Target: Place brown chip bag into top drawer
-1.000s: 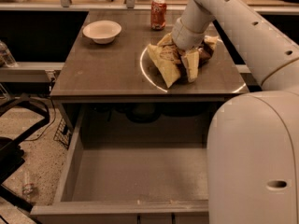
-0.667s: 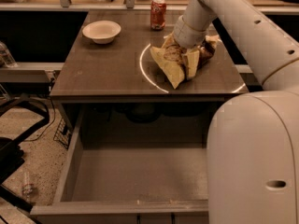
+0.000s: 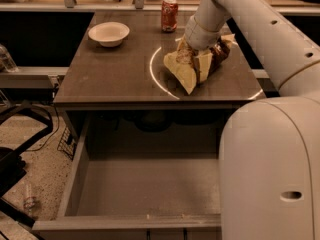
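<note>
The brown chip bag [image 3: 186, 73] is tan-yellow with a dark brown centre and lies at the right of the tabletop [image 3: 110, 74]. Its tan corner points toward the front edge. My gripper [image 3: 196, 58] comes down from the white arm onto the bag's middle and is shut on it; the bag bunches up around the fingers. The top drawer [image 3: 145, 184] is pulled open below the table's front edge. It is a wide shallow grey box with a bare flat bottom.
A white bowl [image 3: 108, 33] stands at the back left of the table. An orange soda can [image 3: 169, 14] stands at the back, just left of the arm. My large white body [image 3: 270, 169] fills the lower right. Black furniture [image 3: 20, 149] stands at the left on the floor.
The bag has shifted a little and its tan corner has turned more toward the front edge, with the gripper still on it. Bowl, can and drawer have not moved.
</note>
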Robot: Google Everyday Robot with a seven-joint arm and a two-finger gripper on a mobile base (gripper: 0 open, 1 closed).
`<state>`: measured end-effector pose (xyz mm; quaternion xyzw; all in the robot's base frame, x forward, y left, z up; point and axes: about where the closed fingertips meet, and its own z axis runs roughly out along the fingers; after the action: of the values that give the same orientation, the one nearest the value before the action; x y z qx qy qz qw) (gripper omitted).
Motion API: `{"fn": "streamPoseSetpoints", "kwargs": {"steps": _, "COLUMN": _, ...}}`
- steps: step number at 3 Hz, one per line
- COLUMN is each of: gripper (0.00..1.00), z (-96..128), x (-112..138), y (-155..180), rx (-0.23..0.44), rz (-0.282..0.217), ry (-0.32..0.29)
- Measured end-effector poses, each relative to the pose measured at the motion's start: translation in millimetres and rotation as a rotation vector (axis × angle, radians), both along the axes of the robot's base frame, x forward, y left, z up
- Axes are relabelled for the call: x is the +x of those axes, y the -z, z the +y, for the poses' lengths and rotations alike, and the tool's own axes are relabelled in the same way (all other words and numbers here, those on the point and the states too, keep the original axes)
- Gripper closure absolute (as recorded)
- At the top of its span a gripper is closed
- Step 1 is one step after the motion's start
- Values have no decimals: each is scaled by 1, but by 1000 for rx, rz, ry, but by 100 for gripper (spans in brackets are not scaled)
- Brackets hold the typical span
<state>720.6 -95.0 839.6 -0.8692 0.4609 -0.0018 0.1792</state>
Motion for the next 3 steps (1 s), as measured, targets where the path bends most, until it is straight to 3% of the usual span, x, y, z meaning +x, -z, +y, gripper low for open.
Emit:
{"fn": "streamPoseSetpoints", "kwargs": {"steps": 1, "gripper": 100, "z": 0, "x": 0, "y": -1, "rx": 0, "rz": 0, "ry": 0}}
{"fn": "streamPoseSetpoints", "kwargs": {"steps": 2, "gripper": 100, "z": -1, "x": 3, "y": -12, "rx": -17, "rz": -23, "ry": 8}}
{"fn": "streamPoseSetpoints", "kwargs": {"steps": 3, "gripper": 100, "z": 0, "x": -4, "y": -39, "rx": -52, "rz": -80, "ry": 25}}
